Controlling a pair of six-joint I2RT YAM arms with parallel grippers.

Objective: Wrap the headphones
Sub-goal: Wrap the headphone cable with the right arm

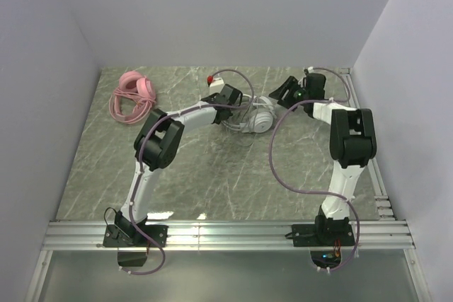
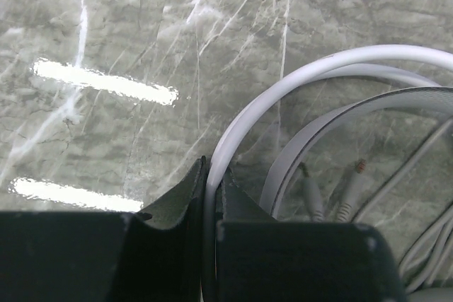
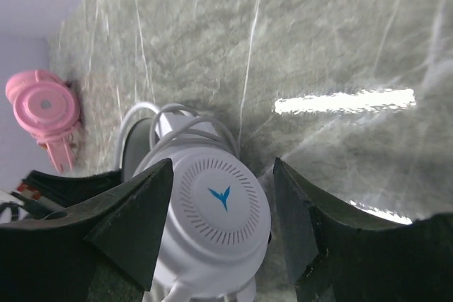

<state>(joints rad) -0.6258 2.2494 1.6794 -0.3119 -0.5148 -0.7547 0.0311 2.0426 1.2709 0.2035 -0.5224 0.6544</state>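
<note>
Nearby, little crowds the two arms besides each other and the cabling. The pink headset (image 1: 134,97) lies with its pink cable bunched beside it at the far left of the marble table (image 1: 212,175), well apart from both grippers and out to the left of the left gripper (image 2: 211,196).

The two grippers work close together at the far middle of the table, with the white headset (image 1: 260,119) between them. Just to the right of the left gripper's fingers (image 2: 177,199), inside the curve of the headband (image 2: 283,83), lie a flat grey inner band (image 2: 318,129), two small plug ends (image 2: 311,192) and strands of thin cable (image 2: 414,159), loose on the table.

The left gripper is clenched on the white headband: the band runs straight down into the narrow slit between its dark fingers, then arcs up and away to the right ahead of them.

The right gripper (image 3: 216,199) stands spread wide. The round white earcup (image 3: 219,238), marked with a small blue emblem, sits right between its fingers; whether either finger touches it cannot be told. Loops of cable lie just beyond the earcup, ahead of the fingertips.
</note>
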